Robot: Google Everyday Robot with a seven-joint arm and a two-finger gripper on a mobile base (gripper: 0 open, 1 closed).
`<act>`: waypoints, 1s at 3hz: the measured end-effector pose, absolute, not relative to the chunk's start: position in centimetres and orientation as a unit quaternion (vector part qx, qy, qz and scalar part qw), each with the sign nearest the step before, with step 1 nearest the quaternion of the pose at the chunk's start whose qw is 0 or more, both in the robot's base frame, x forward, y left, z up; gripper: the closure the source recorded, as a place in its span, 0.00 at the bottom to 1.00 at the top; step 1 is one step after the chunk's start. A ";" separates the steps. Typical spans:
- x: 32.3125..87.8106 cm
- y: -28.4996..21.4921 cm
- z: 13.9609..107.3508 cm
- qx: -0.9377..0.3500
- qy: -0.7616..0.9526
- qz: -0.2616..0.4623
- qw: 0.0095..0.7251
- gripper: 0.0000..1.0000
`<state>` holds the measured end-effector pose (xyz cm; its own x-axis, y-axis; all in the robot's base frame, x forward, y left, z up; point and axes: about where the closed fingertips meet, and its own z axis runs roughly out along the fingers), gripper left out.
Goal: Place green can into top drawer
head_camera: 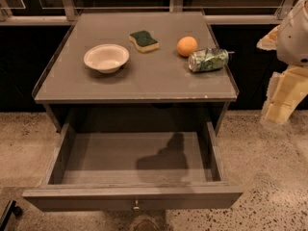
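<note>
The green can [208, 60] lies on its side on the grey cabinet top [144, 81], near the right edge, next to an orange. The top drawer [134, 196] is pulled fully open toward me; its inside is bare and a small metal knob sits at the centre of its front panel. My gripper [281, 102] hangs at the far right of the view, beside the cabinet and higher than its top, apart from the can and to the right of it. It holds nothing that I can see.
On the cabinet top stand a white bowl [106, 57], a green-topped yellow sponge [144, 41] and an orange [186, 46]. A railing and dark panels run behind the cabinet. Speckled floor lies on both sides of the drawer.
</note>
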<state>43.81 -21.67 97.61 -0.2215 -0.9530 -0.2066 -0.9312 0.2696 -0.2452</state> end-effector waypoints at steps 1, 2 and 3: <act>44.4 -22.0 98.0 -0.602 0.780 -0.039 0.167 0.00; 47.4 -24.0 98.5 -0.591 0.786 -0.043 0.180 0.00; 51.4 -26.4 99.1 -0.574 0.794 -0.036 0.197 0.00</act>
<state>51.44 -26.38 99.11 -0.2629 -0.9261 -0.2707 -0.8975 0.3377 -0.2836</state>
